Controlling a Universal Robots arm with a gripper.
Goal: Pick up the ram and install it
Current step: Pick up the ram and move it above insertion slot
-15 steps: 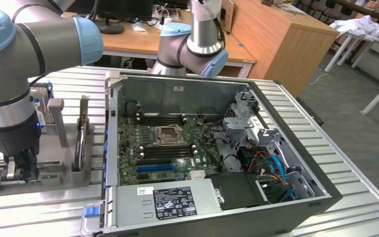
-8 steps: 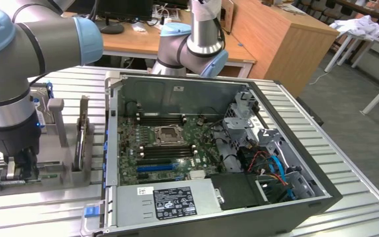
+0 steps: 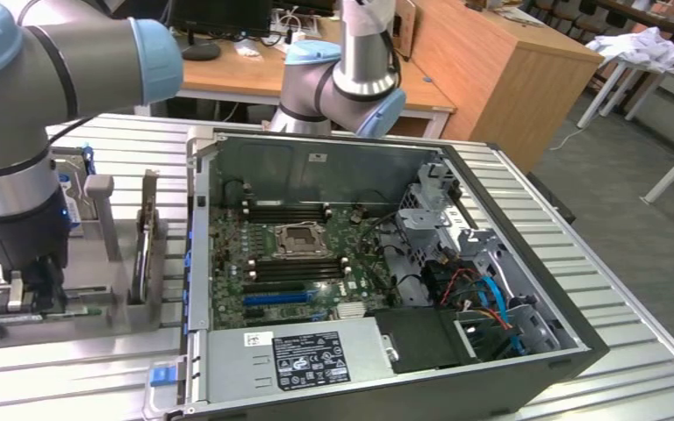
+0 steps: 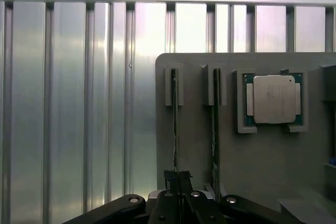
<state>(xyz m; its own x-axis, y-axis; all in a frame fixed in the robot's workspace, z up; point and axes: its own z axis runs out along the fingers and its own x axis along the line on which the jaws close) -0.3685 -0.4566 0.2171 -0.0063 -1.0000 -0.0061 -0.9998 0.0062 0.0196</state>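
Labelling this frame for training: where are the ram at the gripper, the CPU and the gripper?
ram (image 4: 175, 124), wrist view, its thin edge.
CPU (image 4: 274, 98), wrist view, middle of its metal lid.
gripper (image 4: 177, 178), wrist view, between its fingertips, shut on the ram.

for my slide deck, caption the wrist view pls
Gripper shut on the ram standing edge-on in a grey holder, beside a second stick and a cpu
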